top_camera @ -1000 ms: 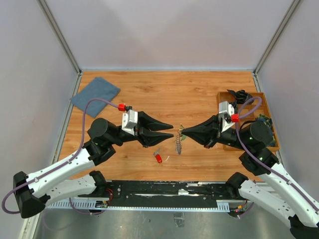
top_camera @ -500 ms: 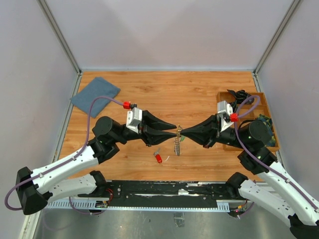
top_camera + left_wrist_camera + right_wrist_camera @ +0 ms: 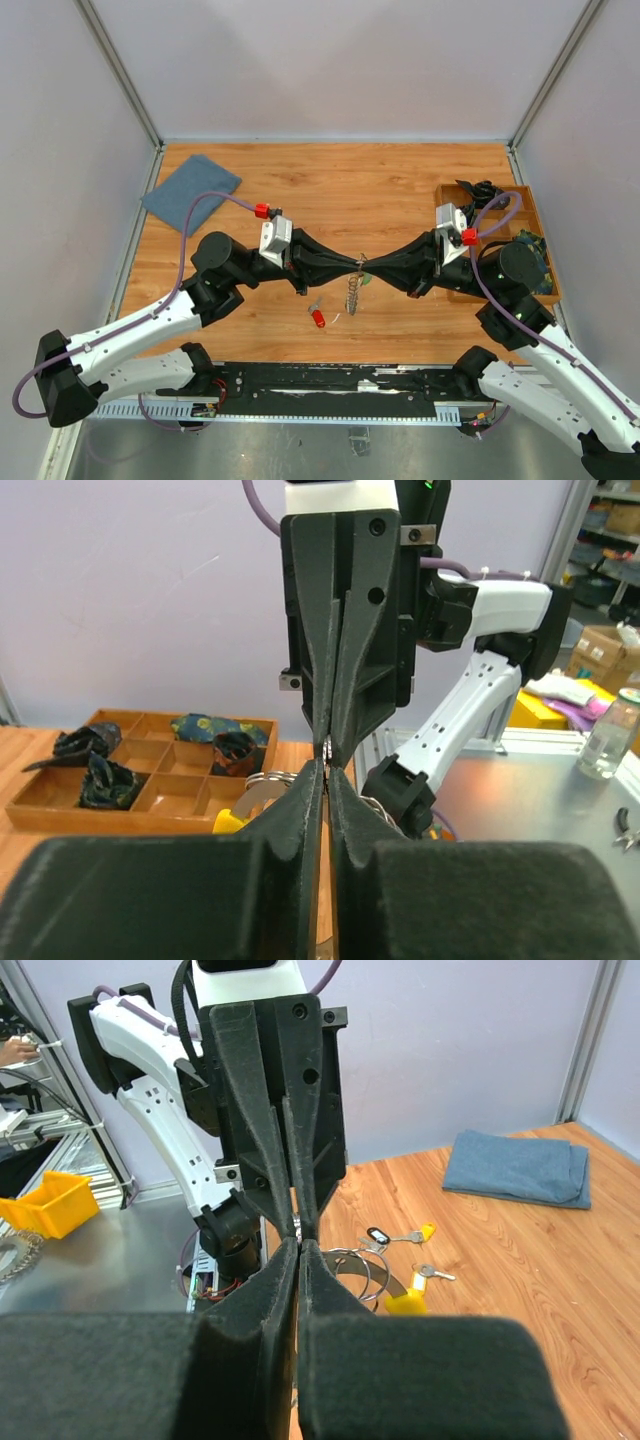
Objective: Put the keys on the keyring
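Grips shut, tip to tip, with left pincer (image 3: 354, 263) and right pincer (image 3: 369, 265), seemingly both on keyring (image 3: 353, 292); hangs toward 6 o'clock.

Overhead camera, above and behind the arms (image 3: 150, 320), takes in the whole tabletop (image 3: 400, 190). Each wrist camera peers close along its own fingers (image 3: 295, 815) toward the opposite arm; all three share the spot where both pairs meet.

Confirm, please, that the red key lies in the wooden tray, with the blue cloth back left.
No: the top external view shows the red key on the table, not in the wooden tray. The blue cloth is back left.
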Action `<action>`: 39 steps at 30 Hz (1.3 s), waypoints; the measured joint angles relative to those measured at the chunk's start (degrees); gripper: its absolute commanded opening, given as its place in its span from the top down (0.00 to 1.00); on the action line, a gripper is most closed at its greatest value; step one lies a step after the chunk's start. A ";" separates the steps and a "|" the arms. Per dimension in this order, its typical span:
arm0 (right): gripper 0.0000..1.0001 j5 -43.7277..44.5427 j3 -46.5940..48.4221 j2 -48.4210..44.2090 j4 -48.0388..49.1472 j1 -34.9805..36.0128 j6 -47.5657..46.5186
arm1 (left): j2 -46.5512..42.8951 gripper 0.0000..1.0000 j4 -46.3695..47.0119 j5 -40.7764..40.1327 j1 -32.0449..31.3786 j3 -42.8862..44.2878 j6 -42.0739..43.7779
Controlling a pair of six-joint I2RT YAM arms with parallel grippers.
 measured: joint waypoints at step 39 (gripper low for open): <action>0.68 -4.04 19.47 10.78 -38.07 0.00 -30.05 | 4.24 0.99 -41.68 1.77 -0.28 18.16 20.79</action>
